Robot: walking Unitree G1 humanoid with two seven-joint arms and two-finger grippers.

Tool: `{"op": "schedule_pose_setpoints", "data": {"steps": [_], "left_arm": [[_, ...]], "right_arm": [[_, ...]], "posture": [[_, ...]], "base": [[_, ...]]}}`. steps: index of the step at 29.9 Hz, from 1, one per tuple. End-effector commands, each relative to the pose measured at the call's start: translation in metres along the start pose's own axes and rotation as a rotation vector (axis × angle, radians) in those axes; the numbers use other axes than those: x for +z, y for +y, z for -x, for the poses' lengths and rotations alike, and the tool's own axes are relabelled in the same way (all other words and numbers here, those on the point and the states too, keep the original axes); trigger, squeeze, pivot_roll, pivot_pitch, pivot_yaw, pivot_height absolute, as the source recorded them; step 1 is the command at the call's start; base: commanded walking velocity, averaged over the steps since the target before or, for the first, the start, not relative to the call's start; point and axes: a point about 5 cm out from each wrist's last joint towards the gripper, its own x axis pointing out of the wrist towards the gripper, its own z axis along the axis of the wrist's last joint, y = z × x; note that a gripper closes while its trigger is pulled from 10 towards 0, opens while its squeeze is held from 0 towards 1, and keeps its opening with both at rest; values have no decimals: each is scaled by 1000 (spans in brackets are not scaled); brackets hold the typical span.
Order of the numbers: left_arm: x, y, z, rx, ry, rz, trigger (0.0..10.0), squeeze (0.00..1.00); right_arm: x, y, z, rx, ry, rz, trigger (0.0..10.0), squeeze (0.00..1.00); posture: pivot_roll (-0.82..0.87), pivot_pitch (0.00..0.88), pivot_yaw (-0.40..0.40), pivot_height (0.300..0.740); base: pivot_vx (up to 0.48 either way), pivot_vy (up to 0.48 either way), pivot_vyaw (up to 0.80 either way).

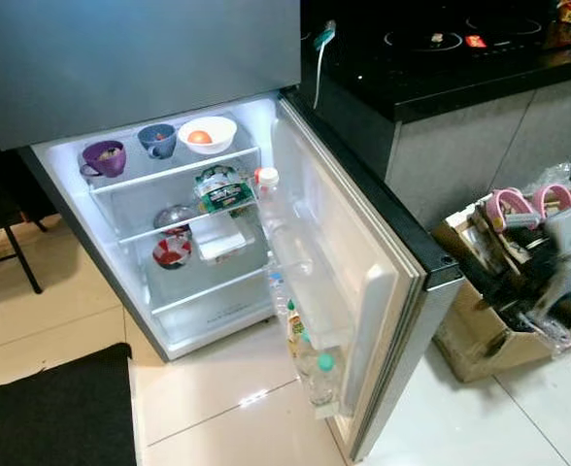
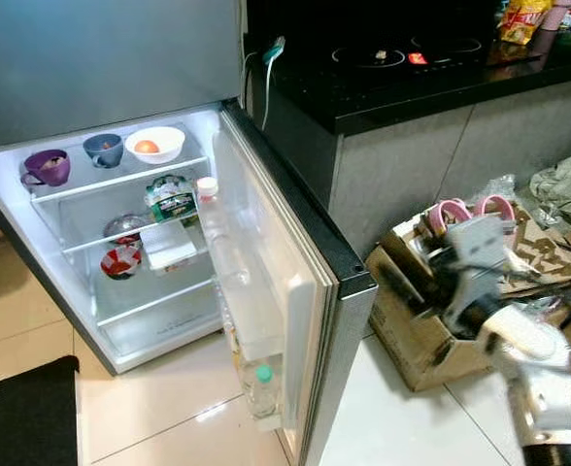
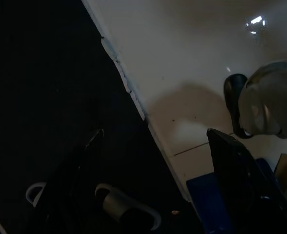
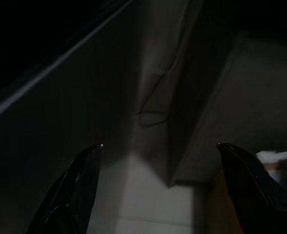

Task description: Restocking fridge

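Left eye view: the fridge (image 1: 218, 320) stands with its lower door (image 1: 358, 282) swung wide open and the interior lit. Top shelf: a purple cup (image 1: 104, 157), a blue cup (image 1: 157, 140) and a white bowl (image 1: 207, 135) holding an orange item. Middle shelf: a wrapped package (image 1: 223, 188). Below it: a red-and-white bowl (image 1: 172, 250) beside a white container (image 1: 220, 236). The door racks carry bottles (image 1: 317, 374). A black mat (image 1: 57, 413) lies on the tiled floor.

Right eye view: the right arm (image 2: 538, 374) reaches over a cardboard box (image 2: 417, 330) of mixed items, which sits on the floor against the black-topped bench (image 2: 392, 83), right of the fridge door. The arm is blurred; its claw is not clear here.

Left wrist view: the left claw (image 3: 155, 134) hangs over the mat edge and floor tiles, fingers spread apart and empty. A pair of slippers (image 3: 109, 204) lies on the mat.

Right wrist view: very dark. The right claw (image 4: 159, 146) has its fingers spread wide, holding nothing, facing a grey vertical panel and floor
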Motion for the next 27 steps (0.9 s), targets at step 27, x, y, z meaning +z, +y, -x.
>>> {"op": "schedule_pose_setpoints", "data": {"steps": [27], "left_arm": [[-10,14,4,24,44,-7,10000,0]], "right_arm": [[107,183,-34,670,-484,-434,10000,0]], "posture": [[-93,115,42,740]], "base": [[0,0,0]]}}
